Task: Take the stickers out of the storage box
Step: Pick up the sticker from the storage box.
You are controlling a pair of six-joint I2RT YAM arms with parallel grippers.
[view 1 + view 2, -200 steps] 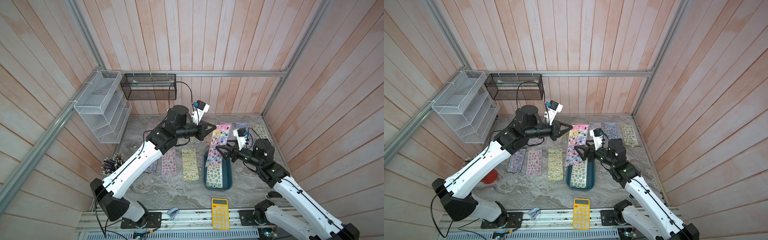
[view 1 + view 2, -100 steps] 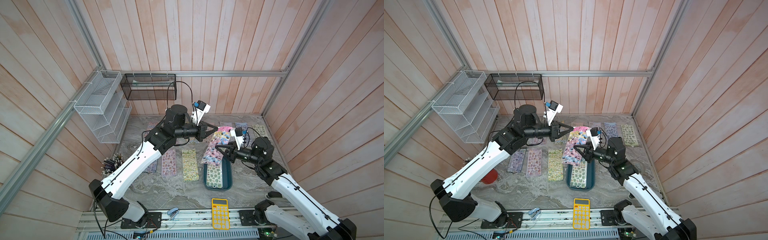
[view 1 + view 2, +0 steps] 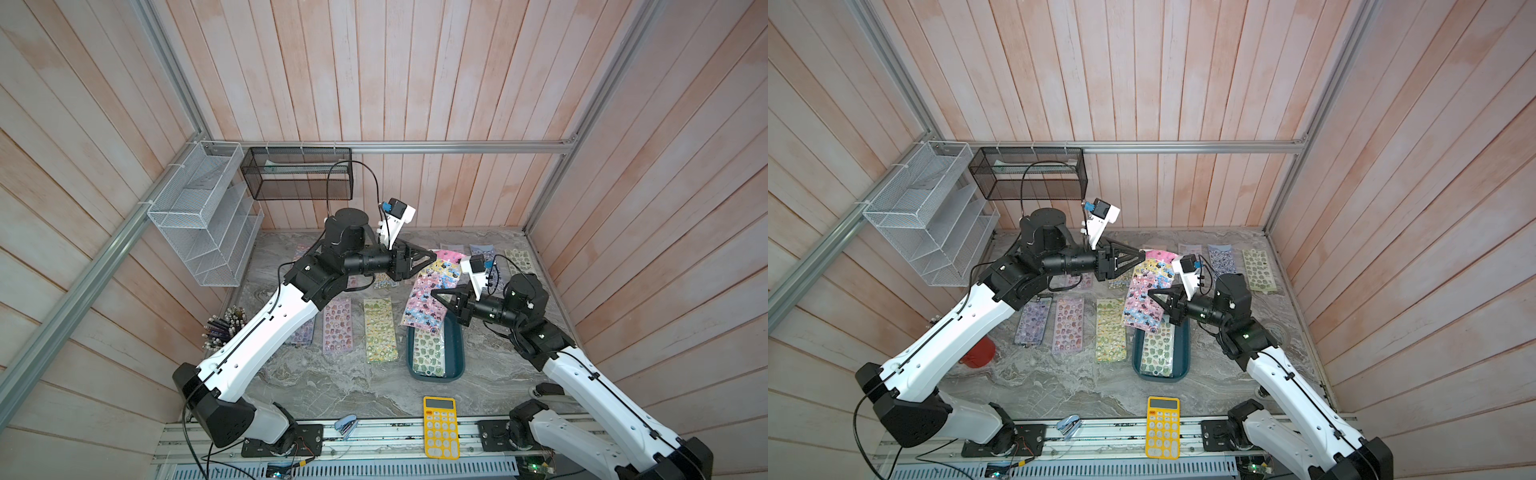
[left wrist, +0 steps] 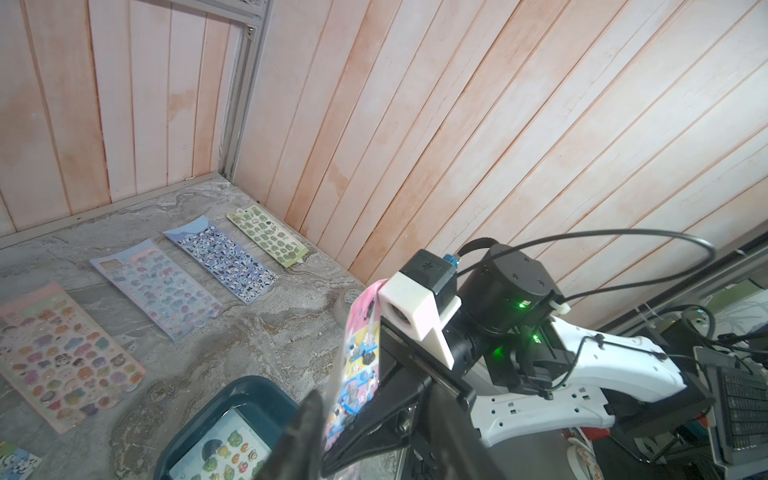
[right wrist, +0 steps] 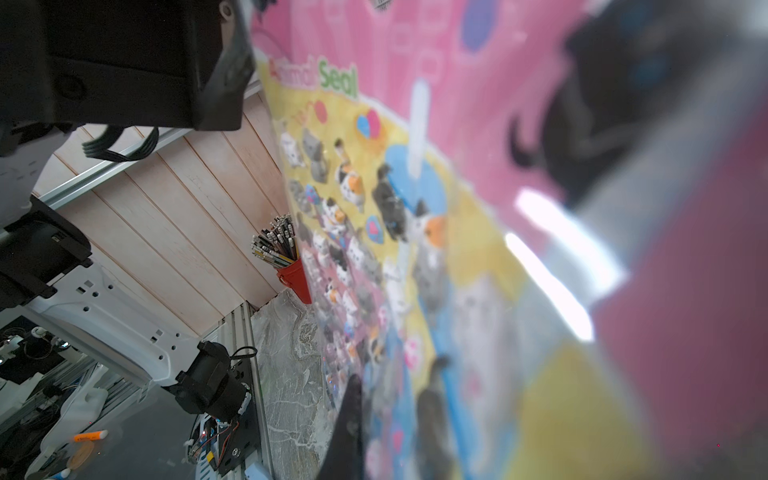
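A pink, yellow and blue sticker sheet [image 3: 428, 297] hangs tilted above the far end of the dark teal storage box [image 3: 456, 357]. My right gripper [image 3: 436, 293] is shut on its side edge, and the sheet fills the right wrist view [image 5: 415, 187]. My left gripper [image 3: 433, 253] is at the sheet's upper end; in the left wrist view its jaws stand open around the sheet [image 4: 359, 357]. A sheet of green figures [image 3: 430, 353] lies in the box. More stickers lie flat on the table, such as a pink one [image 3: 336, 328], a yellow one [image 3: 379, 330] and a green one [image 3: 517, 261].
A yellow calculator [image 3: 440, 426] lies at the front edge. A red cup of pencils [image 3: 220, 328] stands at the left. On the walls hang a white wire rack [image 3: 203, 216] and a black mesh basket [image 3: 297, 172]. A tape roll [image 4: 351, 297] lies near the right wall.
My right gripper has shut on the sheet's edge and my left gripper's jaws have opened. The sheet's lower end has swung left, but still hangs over the far end of the box.
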